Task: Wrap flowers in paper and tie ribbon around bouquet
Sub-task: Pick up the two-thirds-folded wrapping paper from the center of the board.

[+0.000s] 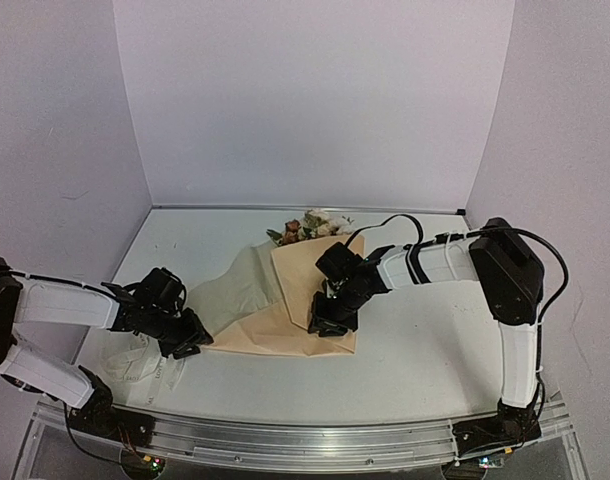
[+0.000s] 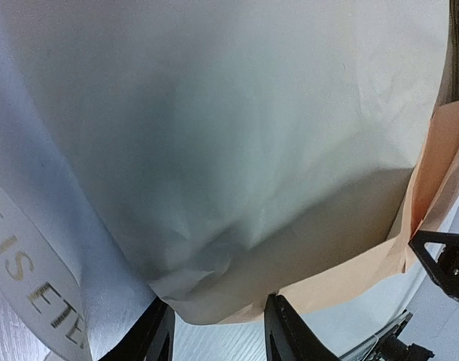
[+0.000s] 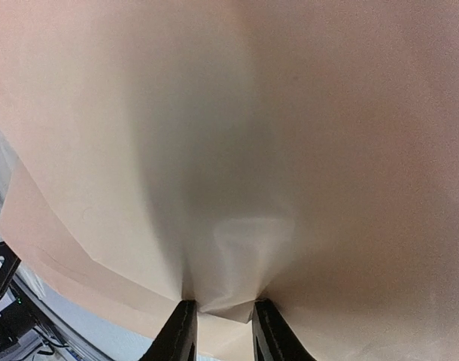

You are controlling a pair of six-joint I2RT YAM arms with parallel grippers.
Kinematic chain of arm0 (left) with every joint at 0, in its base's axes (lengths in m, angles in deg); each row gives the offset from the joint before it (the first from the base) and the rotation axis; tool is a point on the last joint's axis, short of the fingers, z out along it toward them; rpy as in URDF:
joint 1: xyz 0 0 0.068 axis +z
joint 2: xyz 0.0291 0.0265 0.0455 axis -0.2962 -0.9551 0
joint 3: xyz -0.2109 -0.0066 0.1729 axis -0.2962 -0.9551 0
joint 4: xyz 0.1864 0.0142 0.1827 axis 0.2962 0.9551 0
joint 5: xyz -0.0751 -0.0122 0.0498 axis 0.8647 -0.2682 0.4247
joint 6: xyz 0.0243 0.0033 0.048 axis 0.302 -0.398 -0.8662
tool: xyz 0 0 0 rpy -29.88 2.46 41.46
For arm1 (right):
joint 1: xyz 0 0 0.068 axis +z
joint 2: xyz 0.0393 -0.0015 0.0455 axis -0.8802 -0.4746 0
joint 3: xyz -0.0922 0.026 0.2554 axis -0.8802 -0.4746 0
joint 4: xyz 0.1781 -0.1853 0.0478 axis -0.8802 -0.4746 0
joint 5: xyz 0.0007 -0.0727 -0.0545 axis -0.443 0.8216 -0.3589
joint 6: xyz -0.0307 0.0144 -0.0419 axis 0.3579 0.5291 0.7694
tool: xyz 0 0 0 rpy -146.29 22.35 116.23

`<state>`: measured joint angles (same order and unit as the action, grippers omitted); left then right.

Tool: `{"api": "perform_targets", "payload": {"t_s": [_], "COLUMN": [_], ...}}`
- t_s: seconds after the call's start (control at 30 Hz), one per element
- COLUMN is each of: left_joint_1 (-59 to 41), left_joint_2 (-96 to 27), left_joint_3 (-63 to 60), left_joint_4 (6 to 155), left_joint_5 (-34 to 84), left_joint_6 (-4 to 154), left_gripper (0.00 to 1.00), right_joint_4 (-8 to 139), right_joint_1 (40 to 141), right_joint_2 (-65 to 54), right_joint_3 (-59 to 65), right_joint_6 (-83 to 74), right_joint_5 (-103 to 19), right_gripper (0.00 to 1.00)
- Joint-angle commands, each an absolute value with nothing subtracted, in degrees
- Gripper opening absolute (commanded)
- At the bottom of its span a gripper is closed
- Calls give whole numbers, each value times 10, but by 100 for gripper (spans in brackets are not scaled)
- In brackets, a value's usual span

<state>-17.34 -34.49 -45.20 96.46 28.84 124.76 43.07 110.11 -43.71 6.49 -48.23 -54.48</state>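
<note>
Entry: flower wrap, part-made, mid-tabletop (image 1: 425, 340).

- Flowers (image 1: 311, 226): heads poke out at the far end of the paper (image 1: 290, 290), which lies folded over the stems.
- Right gripper (image 3: 218, 325): clamped on a pinched ridge of paper towards the near end.
- Left gripper (image 2: 218, 335): jaws apart, with the corner of the pale left flap lying between them, unsqueezed.
- Ribbon (image 1: 137, 366): loose heap at the near left, just beside the left gripper, untied.

Handling note: we judge the wrap half-done. We would use the right pinch as a firm anchor and take the flap close to its corner. Then we would draw it across low and taut so the stems cannot roll out.
</note>
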Motion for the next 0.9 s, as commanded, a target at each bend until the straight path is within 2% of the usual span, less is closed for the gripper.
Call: {"api": "perform_targets", "payload": {"t_s": [0.0,0.27,0.67,0.8,0.87], "left_joint_1": [-159,-156,-156,-150,-136], "left_joint_2": [-359,-372,-283,-253,-256], "left_joint_3": [-443,-445,-482,-462,-446], "left_joint_4": [922,883,883,924,938], "left_joint_5": [288,310,269,241,243], "left_joint_6": [1249,1269,1335,1309,1282], "left_gripper": [42,38,7,0,0], "right_joint_4": [391,414,425,426,430], "right_joint_1": [1100,1113,1119,1124,1125], "right_joint_2": [-453,-454,-459,-463,-466], "right_joint_3": [65,73,84,91,94], "right_joint_6": [-500,-515,-525,-530,-539], "right_joint_5": [-511,-518,-528,-526,-524], "right_gripper": [29,29,29,29,29]}}
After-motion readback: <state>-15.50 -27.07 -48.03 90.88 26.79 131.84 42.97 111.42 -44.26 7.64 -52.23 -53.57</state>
